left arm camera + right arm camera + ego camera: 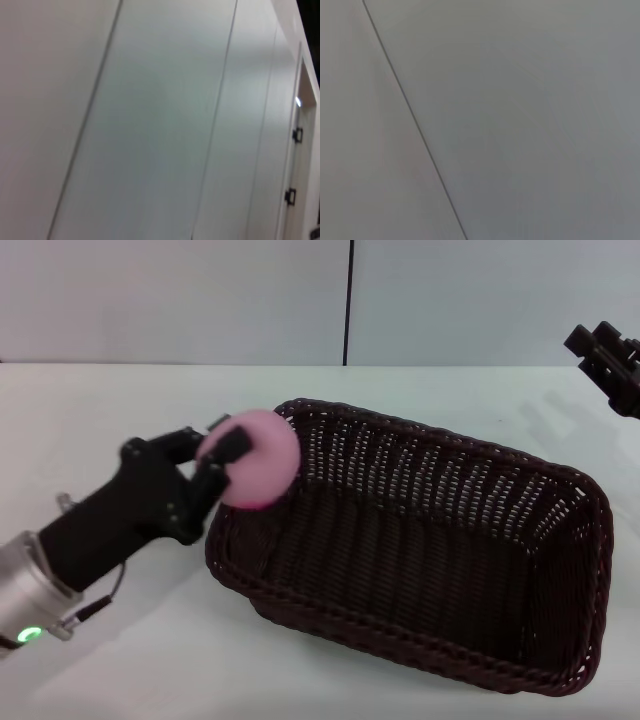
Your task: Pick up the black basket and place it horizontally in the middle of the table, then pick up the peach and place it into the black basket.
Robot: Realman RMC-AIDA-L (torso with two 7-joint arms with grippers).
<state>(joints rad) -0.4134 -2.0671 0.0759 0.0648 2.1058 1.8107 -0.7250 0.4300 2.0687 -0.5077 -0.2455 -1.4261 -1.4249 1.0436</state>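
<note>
The black basket lies lengthwise on the white table, filling the middle and right of the head view. My left gripper is shut on the pink peach and holds it over the basket's left rim. My right gripper is raised at the far right edge, away from the basket. The wrist views show only wall panels.
The basket's inside holds nothing. The back wall has a dark vertical seam. Bare white tabletop lies to the left and behind the basket.
</note>
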